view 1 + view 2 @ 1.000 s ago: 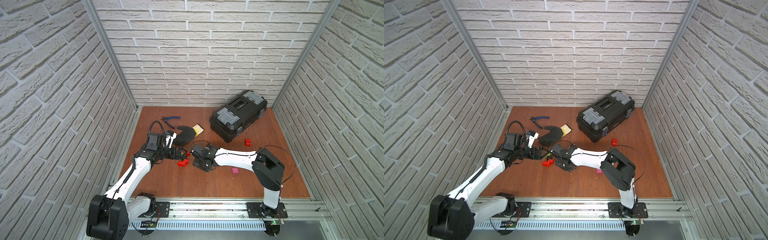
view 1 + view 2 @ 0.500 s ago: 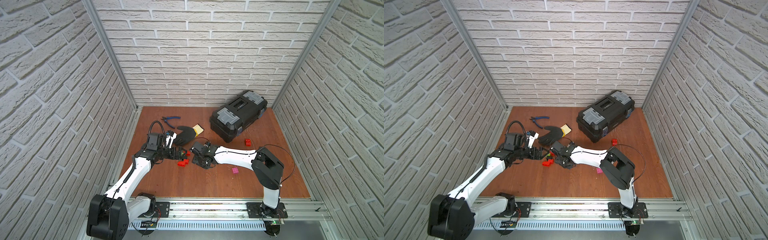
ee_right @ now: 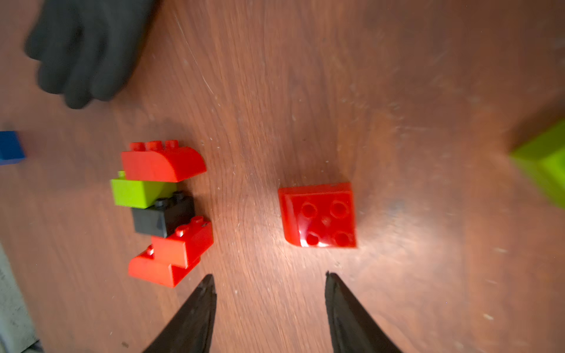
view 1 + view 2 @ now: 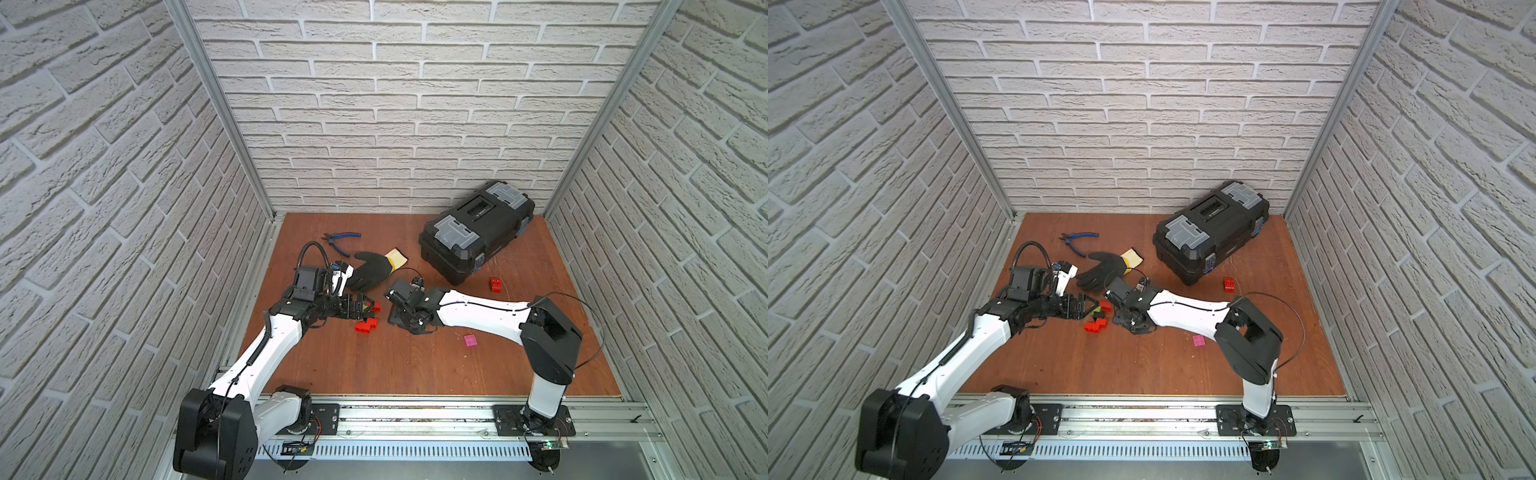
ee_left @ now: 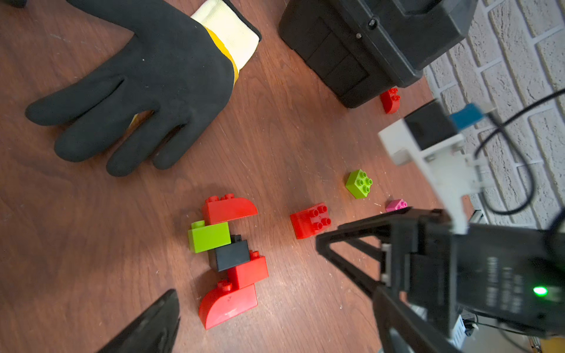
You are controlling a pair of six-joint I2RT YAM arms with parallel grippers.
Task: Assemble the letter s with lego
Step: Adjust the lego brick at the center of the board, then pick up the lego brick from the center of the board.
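1. We found the toolbox at the back right of the counter and the pliers at the back left.
2. The glove lay just in front of the pliers, left of the toolbox.
3. The joined bricks lay in front of the glove, with a loose brick near their right.
4. A lone brick sat just in front of the toolbox, and a stray brick lay nearer the front.

A robot test cell in a lab or workshop: a brown wooden tabletop boxed in on three sides by white faux-brick wall panels on aluminium posts. Two white-and-black robot arms are mounted on a metal rail at 6 o'clock. A black toolbox sits at 1 o'clock, blue-handled pliers and a work glove at 11 o'clock.
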